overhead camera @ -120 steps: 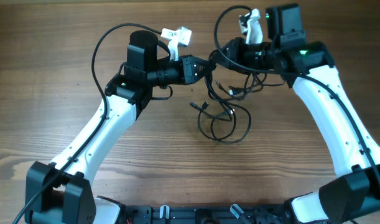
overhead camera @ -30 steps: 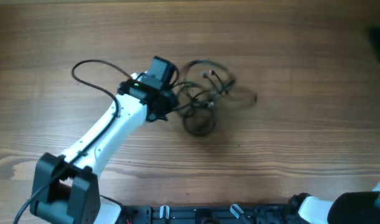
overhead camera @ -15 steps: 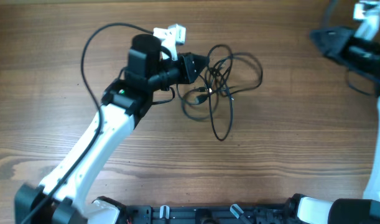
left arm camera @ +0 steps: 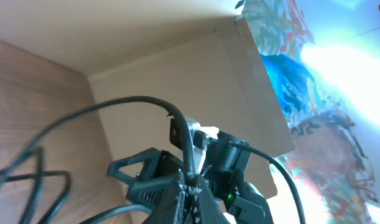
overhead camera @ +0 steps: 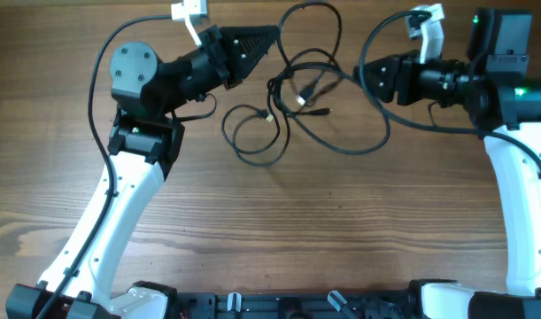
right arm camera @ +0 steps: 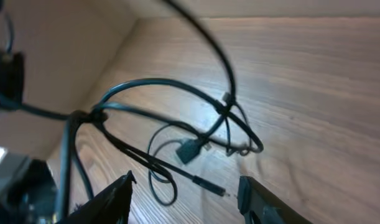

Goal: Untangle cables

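Pulling the knot apart looks like the step in hand. At the left, the left tool (overhead camera: 270, 36) points rightward near the far edge of the surface (overhead camera: 252, 230), its fingers pressed together on a strand of the cables (overhead camera: 292, 97). The left wrist view shows that strand arcing straight out of the closed tips. From there the cables spread across the middle of the surface. A small loop (overhead camera: 252, 135) lies nearest the left arm, the crossing strands bunch just right of it with a plug end (overhead camera: 316, 111) among them, and a wide loop sweeps out to the right. At the right, the right tool (overhead camera: 367, 76) faces the bunch from just beside that wide loop, its fingers (right arm camera: 120, 196) spread with nothing between them. A strand passes near its tips, but I cannot tell whether it touches.

The next move likely calls for the right tool to close on one strand of the wide loop or on a plug end. It would then draw away from the left, so the crossings slide free rather than tighten.

Half a second ago the left tool was lower, right at the tangle, and the right arm sat at the far right edge. Now the left is raised, the right has come in close, and the cables lie more spread out.
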`<action>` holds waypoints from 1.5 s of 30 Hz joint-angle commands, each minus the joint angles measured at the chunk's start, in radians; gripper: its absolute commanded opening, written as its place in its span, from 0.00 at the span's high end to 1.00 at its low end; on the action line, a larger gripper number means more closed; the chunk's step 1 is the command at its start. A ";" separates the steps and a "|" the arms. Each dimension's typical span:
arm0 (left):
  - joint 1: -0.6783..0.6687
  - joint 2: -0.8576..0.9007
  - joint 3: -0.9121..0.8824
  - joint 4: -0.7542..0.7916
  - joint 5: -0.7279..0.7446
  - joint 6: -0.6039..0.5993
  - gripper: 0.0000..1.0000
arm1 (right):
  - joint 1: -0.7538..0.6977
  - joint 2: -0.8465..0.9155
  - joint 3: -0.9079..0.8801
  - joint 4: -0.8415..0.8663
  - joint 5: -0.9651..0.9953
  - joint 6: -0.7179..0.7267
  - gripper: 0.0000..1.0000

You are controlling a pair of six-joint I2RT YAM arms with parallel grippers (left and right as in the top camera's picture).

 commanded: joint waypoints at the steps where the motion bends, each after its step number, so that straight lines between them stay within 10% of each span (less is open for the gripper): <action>1: 0.005 -0.009 0.017 -0.014 0.014 -0.031 0.96 | 0.034 0.002 0.017 0.020 -0.110 -0.138 0.41; 12: 0.020 -0.008 0.017 -0.193 -0.026 0.013 0.96 | 0.132 0.090 0.014 -0.027 -0.043 -0.158 0.32; 14: 0.020 -0.008 0.017 -0.194 -0.026 0.012 0.96 | 0.164 0.132 0.014 -0.026 0.067 -0.140 0.43; 16: 0.020 -0.008 0.017 -0.243 -0.027 0.075 0.96 | 0.165 0.147 0.015 0.014 0.091 -0.081 0.94; 17: 0.020 -0.008 0.017 -0.319 -0.031 0.188 0.96 | 0.157 0.133 0.020 0.045 0.091 -0.045 0.96; 22: 0.020 -0.008 0.017 -0.980 -0.605 0.363 0.96 | 0.042 0.008 0.095 0.109 0.091 0.194 0.96; 28: 0.020 -0.008 0.016 -1.228 -0.939 0.363 0.96 | -0.278 -0.093 0.119 0.171 0.060 0.547 0.96; 36: 0.019 -0.007 0.016 -1.155 -0.871 0.419 0.95 | -0.135 -0.076 0.119 0.272 -0.279 0.567 0.96; 42: 0.019 -0.007 0.016 -1.150 -0.872 0.420 0.81 | -0.083 -0.076 0.120 1.170 -0.397 1.238 0.95; 45: 0.019 -0.007 0.016 -1.150 -0.871 0.420 0.82 | -0.084 -0.065 0.120 0.966 -0.389 1.075 0.95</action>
